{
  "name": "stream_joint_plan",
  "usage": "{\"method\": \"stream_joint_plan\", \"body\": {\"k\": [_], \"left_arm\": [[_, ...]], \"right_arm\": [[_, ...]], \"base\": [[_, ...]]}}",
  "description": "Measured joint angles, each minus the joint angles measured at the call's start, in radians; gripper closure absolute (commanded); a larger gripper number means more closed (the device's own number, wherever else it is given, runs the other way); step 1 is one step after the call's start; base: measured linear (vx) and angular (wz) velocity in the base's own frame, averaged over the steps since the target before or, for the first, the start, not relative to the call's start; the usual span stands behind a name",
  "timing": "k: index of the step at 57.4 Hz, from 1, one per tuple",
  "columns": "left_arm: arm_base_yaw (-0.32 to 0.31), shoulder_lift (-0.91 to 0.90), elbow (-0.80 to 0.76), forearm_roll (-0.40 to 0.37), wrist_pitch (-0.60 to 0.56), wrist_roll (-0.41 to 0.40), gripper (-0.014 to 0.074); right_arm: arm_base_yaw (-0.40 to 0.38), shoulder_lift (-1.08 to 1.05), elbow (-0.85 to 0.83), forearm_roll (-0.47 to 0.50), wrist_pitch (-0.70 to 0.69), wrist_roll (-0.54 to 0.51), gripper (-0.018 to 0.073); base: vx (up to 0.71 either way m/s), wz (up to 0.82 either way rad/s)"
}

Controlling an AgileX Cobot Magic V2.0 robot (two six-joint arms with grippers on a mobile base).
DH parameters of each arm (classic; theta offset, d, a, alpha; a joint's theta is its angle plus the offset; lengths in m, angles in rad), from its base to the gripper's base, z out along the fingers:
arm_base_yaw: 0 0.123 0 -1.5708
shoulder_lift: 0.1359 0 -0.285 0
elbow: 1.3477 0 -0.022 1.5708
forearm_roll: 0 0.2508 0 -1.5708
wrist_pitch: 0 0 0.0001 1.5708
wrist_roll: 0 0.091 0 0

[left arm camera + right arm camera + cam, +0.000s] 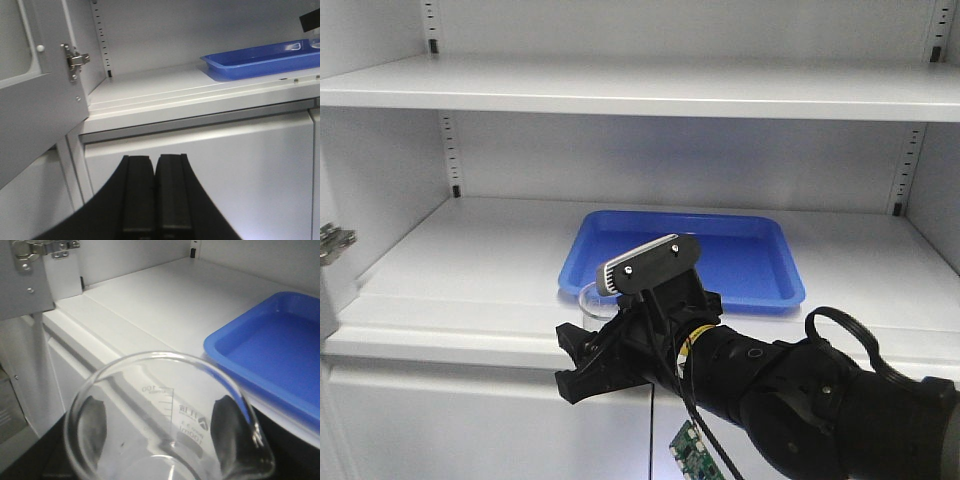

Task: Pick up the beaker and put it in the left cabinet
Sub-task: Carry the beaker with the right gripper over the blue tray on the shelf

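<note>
Clamping is confirmed at the right gripper (pixel 586 350): in the right wrist view we see its dark fingers (pixel 92 426) through the glass, pressed against opposite sides of the beaker (pixel 167 405), so these jaws are closed on the vessel. We note that the beaker is clear, appears upright with its open rim toward the wrist view, has its pour spout at the lower right of that view, and carries white graduation marks with the figure 100. We locate the beaker at the front edge of the middle shelf (pixel 470 270) of the left cabinet (pixel 650 160), just beside the front left corner of the blue tray (pixel 740 262). Its base is out of view, so we cannot tell whether it touches the shelf. The tray lies flat on the shelf, right of centre and close to the front edge. In the front view we see only part of the glass rim, under the wrist camera (pixel 648 262) of the right arm, which reaches in from the lower right. The left gripper (pixel 155 197) hangs below shelf level, facing the lower front panel (pixel 200 165) and well apart from the beaker. Its two black fingers lie against each other with only a thin seam between them, so we read these jaws as together and holding nothing. The left wrist view also shows the open door (pixel 30 110) with its metal hinge (pixel 75 61) and a slotted rail (pixel 102 45) in the rear left corner.
</note>
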Motion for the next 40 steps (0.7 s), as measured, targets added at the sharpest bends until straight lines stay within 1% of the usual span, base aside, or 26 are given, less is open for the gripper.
{"method": "stream_joint_plan", "body": {"k": [22, 40], "left_arm": [[0.0, 0.0, 0.0, 0.0, 0.0, 0.0, 0.0595], [0.0, 0.0, 0.0, 0.0, 0.0, 0.0, 0.0595]], "right_arm": [[0.0, 0.0, 0.0, 0.0, 0.001, 0.0, 0.0568], [0.0, 0.0, 0.0, 0.0, 0.001, 0.0, 0.0568]], "base": [[0.25, -0.15], [0.16, -0.11]]}}
